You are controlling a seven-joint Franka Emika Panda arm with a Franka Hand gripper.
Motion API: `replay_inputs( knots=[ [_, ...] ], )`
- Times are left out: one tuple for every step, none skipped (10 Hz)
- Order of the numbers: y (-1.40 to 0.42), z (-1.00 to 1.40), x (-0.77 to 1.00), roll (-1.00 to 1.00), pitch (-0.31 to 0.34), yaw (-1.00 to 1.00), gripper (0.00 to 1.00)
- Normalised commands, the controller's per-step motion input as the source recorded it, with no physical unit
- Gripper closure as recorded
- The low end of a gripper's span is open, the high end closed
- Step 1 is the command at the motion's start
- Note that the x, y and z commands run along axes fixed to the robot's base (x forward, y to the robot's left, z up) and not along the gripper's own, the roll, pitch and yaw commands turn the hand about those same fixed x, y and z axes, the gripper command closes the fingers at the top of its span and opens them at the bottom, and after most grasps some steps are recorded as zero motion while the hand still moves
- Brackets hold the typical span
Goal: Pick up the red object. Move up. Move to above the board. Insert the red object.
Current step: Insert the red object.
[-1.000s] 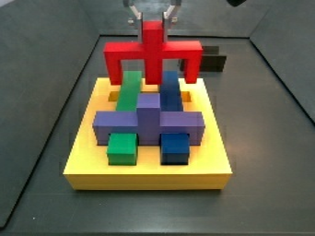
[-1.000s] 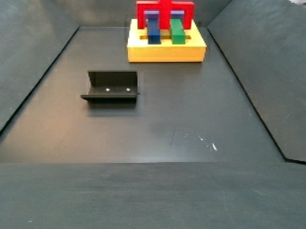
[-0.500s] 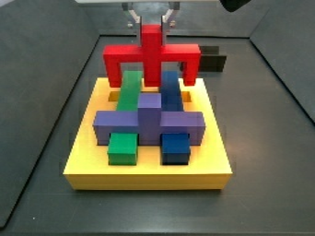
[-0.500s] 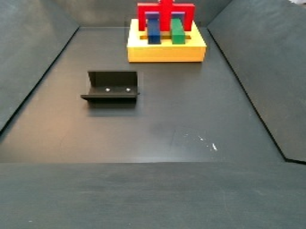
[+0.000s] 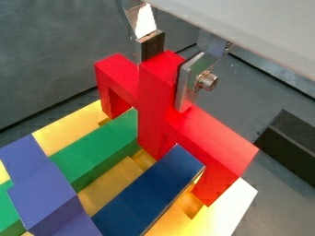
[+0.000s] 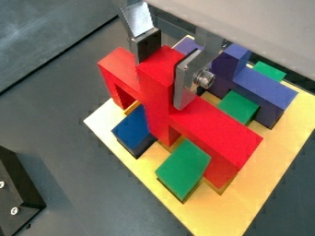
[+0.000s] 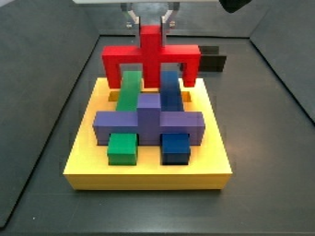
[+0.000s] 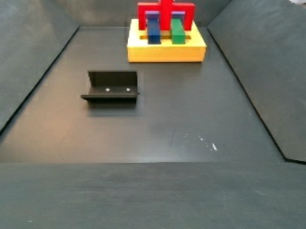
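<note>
Over the yellow board (image 7: 147,175), my claw (image 5: 164,57) is clamped on the red piece's (image 5: 172,129) upright stem, its 2 legs straddling the green bar (image 7: 129,92) and blue bar (image 7: 169,92); pickup, lift and transfer done, seating and release left, I'd judge.

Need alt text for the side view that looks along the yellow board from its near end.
The gripper holds the red object by its upright stem, over the far end of the yellow board. Green and blue bars lie under a purple piece; the fixture stands behind.
</note>
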Motion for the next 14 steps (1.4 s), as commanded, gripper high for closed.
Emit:
replay_inputs(
  knots=[
    [0.00,0.00,-0.17,0.00,0.000,0.00,1.00],
    [0.00,0.00,-0.11,0.00,0.000,0.00,1.00],
    [-0.07,-0.04,0.02,0.00,0.000,0.00,1.00],
    [-0.04,-0.12,0.11,0.00,0.000,0.00,1.00],
    [0.00,-0.21,0.11,0.03,0.000,0.00,1.00],
    [0.00,-0.26,0.07,0.05,0.000,0.00,1.00],
    [0.00,-0.25,0.05,0.04,0.000,0.00,1.00],
    [0.00,-0.30,0.00,0.05,0.000,0.00,1.00],
    [0.00,-0.27,0.00,0.00,-0.003,0.00,1.00],
    [0.00,-0.21,0.00,-0.02,-0.023,0.00,1.00],
    [-0.07,-0.09,0.09,-0.07,0.000,0.00,1.00],
    [0.00,-0.23,0.03,0.00,0.000,-0.05,1.00],
    [-0.05,-0.17,0.04,-0.01,0.000,-0.03,1.00],
    [-0.01,-0.23,0.13,-0.02,0.000,-0.02,1.00]
  ],
)
